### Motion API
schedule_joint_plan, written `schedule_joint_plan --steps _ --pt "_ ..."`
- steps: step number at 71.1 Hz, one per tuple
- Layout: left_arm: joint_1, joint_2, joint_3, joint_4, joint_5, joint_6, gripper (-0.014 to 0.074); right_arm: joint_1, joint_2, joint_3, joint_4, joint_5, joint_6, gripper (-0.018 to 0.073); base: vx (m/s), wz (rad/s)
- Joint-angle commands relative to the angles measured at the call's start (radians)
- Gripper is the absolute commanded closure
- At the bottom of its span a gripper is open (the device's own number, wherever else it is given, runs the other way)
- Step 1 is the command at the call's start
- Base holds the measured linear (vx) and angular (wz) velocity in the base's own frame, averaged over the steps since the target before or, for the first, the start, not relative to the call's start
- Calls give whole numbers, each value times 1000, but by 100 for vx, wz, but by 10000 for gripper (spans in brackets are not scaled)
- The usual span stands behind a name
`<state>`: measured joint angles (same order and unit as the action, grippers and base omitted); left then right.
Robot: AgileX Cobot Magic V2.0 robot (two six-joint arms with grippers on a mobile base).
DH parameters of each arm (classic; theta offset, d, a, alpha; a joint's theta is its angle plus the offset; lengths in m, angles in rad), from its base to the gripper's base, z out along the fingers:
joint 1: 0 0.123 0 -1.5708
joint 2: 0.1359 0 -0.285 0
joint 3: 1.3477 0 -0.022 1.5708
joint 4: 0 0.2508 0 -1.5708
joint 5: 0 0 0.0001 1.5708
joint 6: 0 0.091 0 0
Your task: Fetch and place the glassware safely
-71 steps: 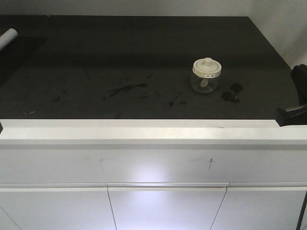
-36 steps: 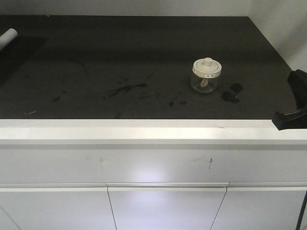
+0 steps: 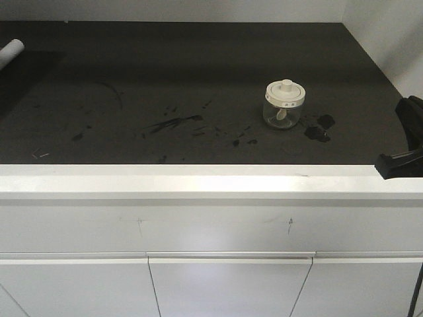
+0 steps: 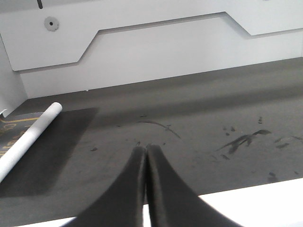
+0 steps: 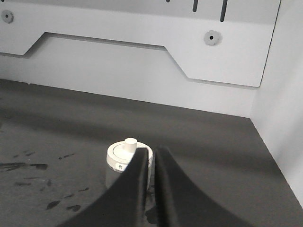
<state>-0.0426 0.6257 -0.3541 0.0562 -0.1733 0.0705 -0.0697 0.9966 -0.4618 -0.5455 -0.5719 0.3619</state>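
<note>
The glass jar (image 3: 285, 105) stands upright on the right part of the dark countertop (image 3: 198, 59), apart from our right gripper (image 5: 152, 150). Its fingers are almost closed and hold nothing. The left gripper (image 4: 144, 149) is closed and empty too. If we advance like this, the tips can knock the jar over, or catch only its lid (image 5: 118, 153).

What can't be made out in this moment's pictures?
1. Glass jar contents: too small in the front view; in the right wrist view, the right gripper fingers cover most of its glass body.
2. Lid's dark marks: too small to read in either view.
3. White tube: full length cut off by the left edge in the front and left wrist views.
4. Right gripper's jaws: cut off by the right edge in the front view.
</note>
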Motion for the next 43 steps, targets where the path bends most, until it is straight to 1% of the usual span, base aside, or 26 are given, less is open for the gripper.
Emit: schedule_joint_plan --steps 1,6,12,19,21,26,39,43 --pt "-7 -2 -26 -5 -70 -9 603 -5 -1 -29 10 -69 -2 445 0 0" --pt "-7 -2 -26 -5 -70 -9 603 -5 14 -29 10 -73 -1 358 0 0" --pt "-7 -2 -26 -5 -70 -9 603 -5 36 -29 11 -83 -1 228 0 0" --pt "-7 -2 -26 -5 -70 -9 603 -5 80 -29 11 -134 -1 102 0 0" --pt "-7 -2 -26 -5 -70 -9 603 -5 95 -32 11 -152 -1 80 0 0" --pt "-7 -2 -26 -5 -70 -9 603 -5 146 -51 11 -185 -1 48 0 0" --pt "-7 -2 -26 -5 -70 -9 603 -5 301 -176 9 -189 -1 54 0 0" --pt "-7 -2 -26 -5 -70 -9 603 -5 356 -223 -5 -189 -1 54 0 0"
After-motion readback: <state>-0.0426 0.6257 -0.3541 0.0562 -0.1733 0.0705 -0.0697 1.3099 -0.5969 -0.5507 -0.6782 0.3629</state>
